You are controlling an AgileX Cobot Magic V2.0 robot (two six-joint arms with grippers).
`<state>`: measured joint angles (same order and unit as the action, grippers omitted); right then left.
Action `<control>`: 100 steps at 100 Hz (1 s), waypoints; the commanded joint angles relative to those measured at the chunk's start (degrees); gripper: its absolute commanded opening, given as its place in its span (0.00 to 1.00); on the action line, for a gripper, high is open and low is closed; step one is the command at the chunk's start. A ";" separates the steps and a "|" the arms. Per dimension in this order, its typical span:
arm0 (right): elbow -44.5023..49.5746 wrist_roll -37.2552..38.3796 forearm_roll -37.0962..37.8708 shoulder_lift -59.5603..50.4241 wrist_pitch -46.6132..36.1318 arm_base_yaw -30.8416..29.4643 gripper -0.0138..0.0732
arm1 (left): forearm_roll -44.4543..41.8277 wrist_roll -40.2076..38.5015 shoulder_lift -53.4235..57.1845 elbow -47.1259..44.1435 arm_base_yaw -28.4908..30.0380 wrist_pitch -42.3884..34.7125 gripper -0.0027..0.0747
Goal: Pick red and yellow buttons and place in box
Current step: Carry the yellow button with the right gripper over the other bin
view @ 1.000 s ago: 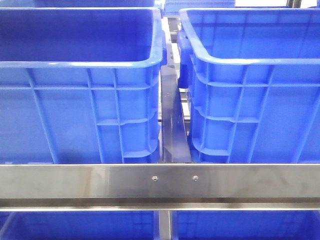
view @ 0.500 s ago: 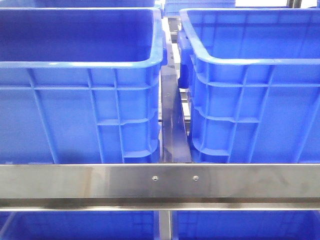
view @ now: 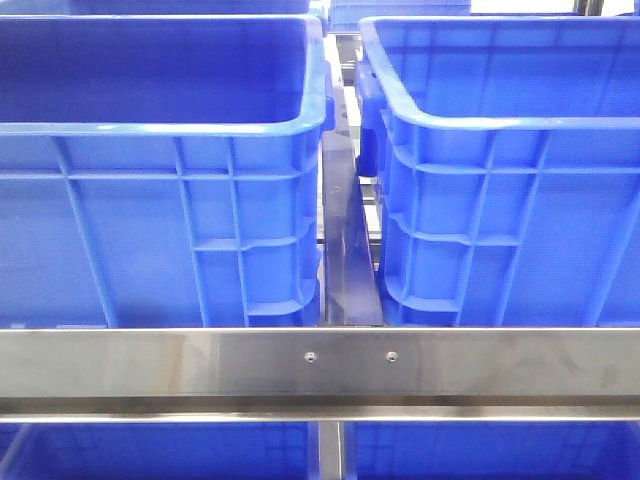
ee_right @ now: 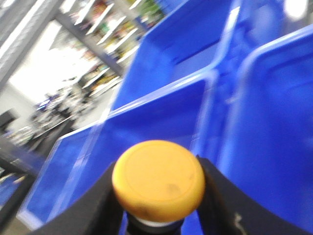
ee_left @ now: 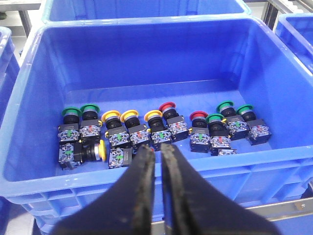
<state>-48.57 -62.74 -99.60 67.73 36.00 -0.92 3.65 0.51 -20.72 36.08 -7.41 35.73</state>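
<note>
Moved: nothing in front view since earlier; crates (view: pixel 190 130) unchanged.
Right gripper (ee_right: pixel 159 196): clenched on yellow button (ee_right: pixel 159 178).
Left gripper (ee_left: pixel 157 156): jaws nearly closed, empty, above buttons (ee_left: pixel 161 129).
Handling: light, rigid, smooth cap; likely grip below cap.

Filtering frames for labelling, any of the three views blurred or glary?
Front view: sharp, even light; soft sheen on the steel rail, no arms in shot. Left wrist view: crisp, pushbuttons in the blue crate readable by cap colour; left gripper dark and near. Right wrist view: heavy motion blur, background washed out at one corner; only the yellow button between the right gripper's fingers reads clearly.
</note>
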 commanded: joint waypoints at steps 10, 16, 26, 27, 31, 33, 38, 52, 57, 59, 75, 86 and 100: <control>-1.98 -7.18 -3.10 -1.33 -13.25 -0.36 0.23 | 0.74 -0.51 -0.40 1.43 0.21 -4.02 0.01; -2.02 -9.69 -3.10 -1.26 -19.90 -0.36 0.23 | 0.74 -0.51 -0.40 1.43 0.21 -4.02 0.01; -2.67 -13.55 -3.10 -0.10 -28.43 -0.36 0.23 | 0.74 -0.51 -0.40 1.43 0.21 -4.02 0.01; -2.76 -14.11 -3.10 0.05 -28.82 -0.36 0.23 | 0.74 -0.51 -0.40 1.43 0.21 -4.02 0.01; -3.42 -15.49 -3.10 1.17 -30.86 -0.36 0.23 | 0.74 -0.51 -0.40 1.43 0.21 -4.02 0.01; -3.76 -16.31 -3.10 1.83 -31.46 -0.36 0.23 | 0.74 -0.51 -0.40 1.43 0.21 -4.02 0.01; -4.75 -17.90 -3.10 3.67 -32.04 -0.36 0.23 | 0.74 -0.51 -0.40 1.43 0.21 -4.02 0.01; -8.24 -21.93 -3.10 10.04 -32.36 -0.36 0.23 | 0.74 -0.51 -0.40 1.43 0.21 -4.02 0.01; -9.52 -23.14 -3.10 12.47 -32.71 -0.36 0.23 | 0.74 -0.51 -0.40 1.43 0.21 -4.02 0.01; -10.07 -23.45 -3.10 13.52 -32.85 -0.36 0.23 | 0.74 -0.51 -0.40 1.43 0.21 -4.02 0.01; -14.65 -26.85 -3.10 21.26 -33.20 -0.36 0.23 | 0.74 -0.51 -0.40 1.43 0.21 -4.02 0.01; -17.80 -27.60 -3.10 25.92 -33.25 -0.36 0.23 | 0.74 -0.51 -0.40 1.43 0.21 -4.02 0.01; -21.41 -27.85 -3.05 30.77 -34.58 -0.36 0.23 | 0.74 -0.51 -0.40 1.43 0.21 -4.02 0.01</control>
<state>-66.39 -89.55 -102.28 98.90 1.27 -0.92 3.65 0.51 -20.72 36.08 -7.41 35.73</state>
